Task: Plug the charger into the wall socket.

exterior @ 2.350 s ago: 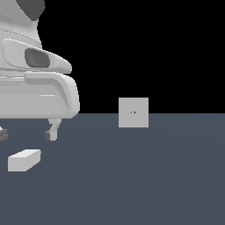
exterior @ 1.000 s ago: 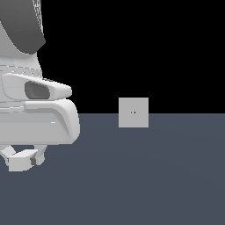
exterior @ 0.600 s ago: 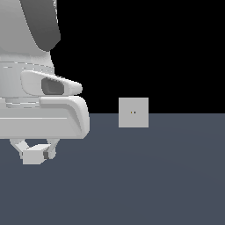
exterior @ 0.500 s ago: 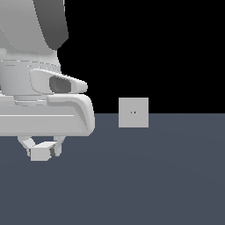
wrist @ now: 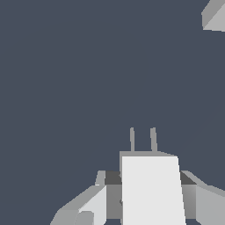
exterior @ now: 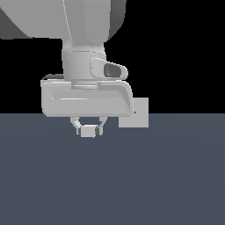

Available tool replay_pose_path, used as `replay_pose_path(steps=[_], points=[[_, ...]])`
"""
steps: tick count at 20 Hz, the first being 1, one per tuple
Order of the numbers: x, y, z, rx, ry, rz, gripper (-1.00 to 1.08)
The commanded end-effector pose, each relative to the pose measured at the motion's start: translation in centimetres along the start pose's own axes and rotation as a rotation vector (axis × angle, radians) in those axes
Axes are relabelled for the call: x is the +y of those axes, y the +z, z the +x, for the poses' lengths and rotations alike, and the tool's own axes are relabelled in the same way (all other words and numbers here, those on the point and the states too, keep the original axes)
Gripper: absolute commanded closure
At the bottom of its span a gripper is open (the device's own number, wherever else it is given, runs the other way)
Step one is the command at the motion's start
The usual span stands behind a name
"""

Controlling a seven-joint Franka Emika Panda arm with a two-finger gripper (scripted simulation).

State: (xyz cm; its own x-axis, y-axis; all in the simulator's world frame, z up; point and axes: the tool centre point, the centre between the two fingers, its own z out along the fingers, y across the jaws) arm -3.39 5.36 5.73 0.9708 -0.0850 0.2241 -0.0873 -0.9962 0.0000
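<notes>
My gripper (exterior: pixel 88 127) is shut on the charger (exterior: pixel 88 131), a small off-white block held above the dark floor. In the wrist view the charger (wrist: pixel 151 189) sits between my fingers (wrist: pixel 94 204) with two thin prongs sticking out of its far end. The wall socket (exterior: pixel 139 115), a light-grey square plate, stands upright to the exterior view's right of my gripper, partly hidden behind the hand; one of its two holes is hidden. A corner of the wall socket (wrist: pixel 214 15) shows in the wrist view, off to one side of the prongs.
The dark grey floor (exterior: pixel 132 176) stretches flat around the gripper. The large white arm body (exterior: pixel 88 52) fills the upper middle of the exterior view.
The charger went from lying on the floor to being held in my shut gripper. The arm has lifted it and carried it to the exterior view's right, toward the wall socket.
</notes>
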Motion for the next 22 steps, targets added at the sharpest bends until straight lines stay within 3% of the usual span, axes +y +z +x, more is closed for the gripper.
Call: replay_pose_path(steps=[1, 11, 22], points=[[2.5, -0.7, 1.5, 0.0, 0.026, -0.005, 1.08], [9.4, -2.7, 5.4, 0.0, 0.1, -0.022, 1.08], [10.5, -3.0, 6.0, 0.0, 0.112, -0.025, 1.08]])
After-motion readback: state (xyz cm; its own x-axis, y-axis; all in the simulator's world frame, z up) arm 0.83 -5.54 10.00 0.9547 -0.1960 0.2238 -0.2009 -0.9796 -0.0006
